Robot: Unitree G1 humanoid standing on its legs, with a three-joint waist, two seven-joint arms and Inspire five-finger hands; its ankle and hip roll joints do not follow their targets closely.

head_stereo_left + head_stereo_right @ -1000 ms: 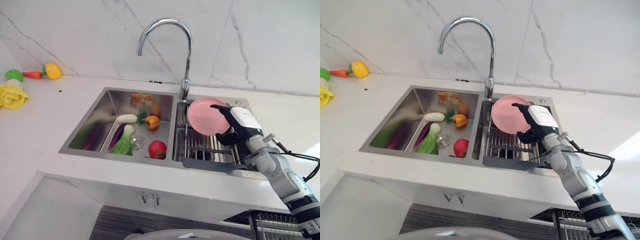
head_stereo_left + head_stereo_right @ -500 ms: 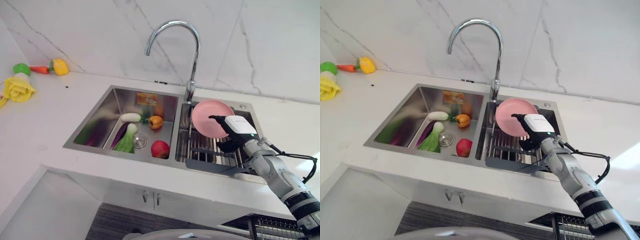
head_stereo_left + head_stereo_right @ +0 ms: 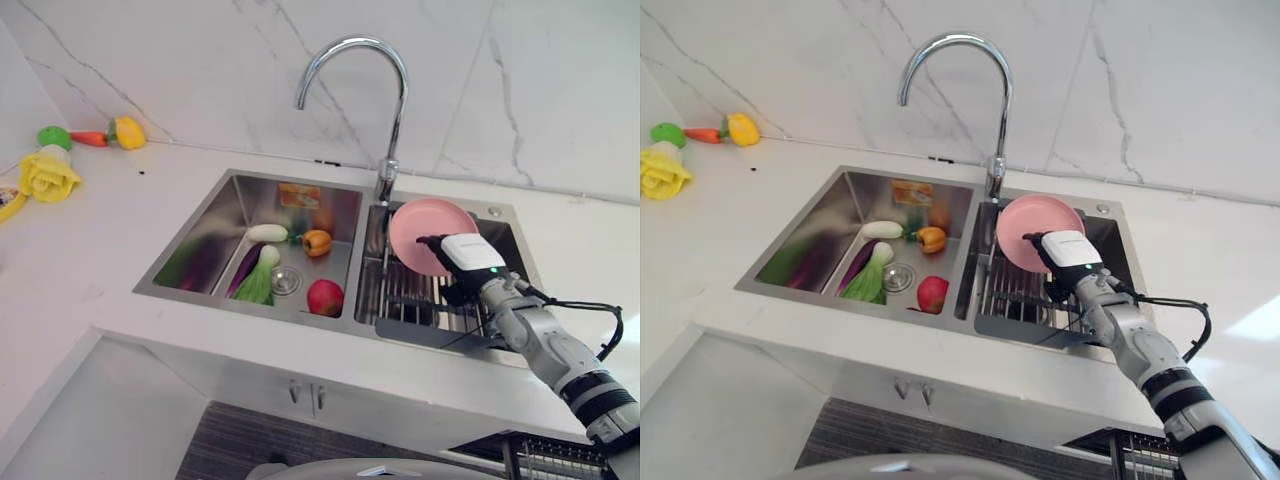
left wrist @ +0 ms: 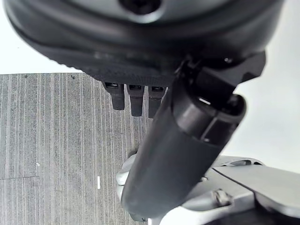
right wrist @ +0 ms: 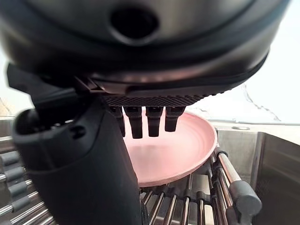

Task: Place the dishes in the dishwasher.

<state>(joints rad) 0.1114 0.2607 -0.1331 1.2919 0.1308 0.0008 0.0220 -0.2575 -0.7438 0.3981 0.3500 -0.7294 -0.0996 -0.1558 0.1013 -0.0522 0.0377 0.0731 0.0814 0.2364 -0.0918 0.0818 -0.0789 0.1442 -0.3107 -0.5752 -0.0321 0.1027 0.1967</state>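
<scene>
Right wrist view — one pink plate (image 5: 173,150), one rack (image 5: 206,206).

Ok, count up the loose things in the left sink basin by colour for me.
White: 1, the long white vegetable
Orange: 1, the pepper
Red: 1, the apple
Green: 1, the leafy green
Purple: 1, the eggplant
Total: 5
</scene>
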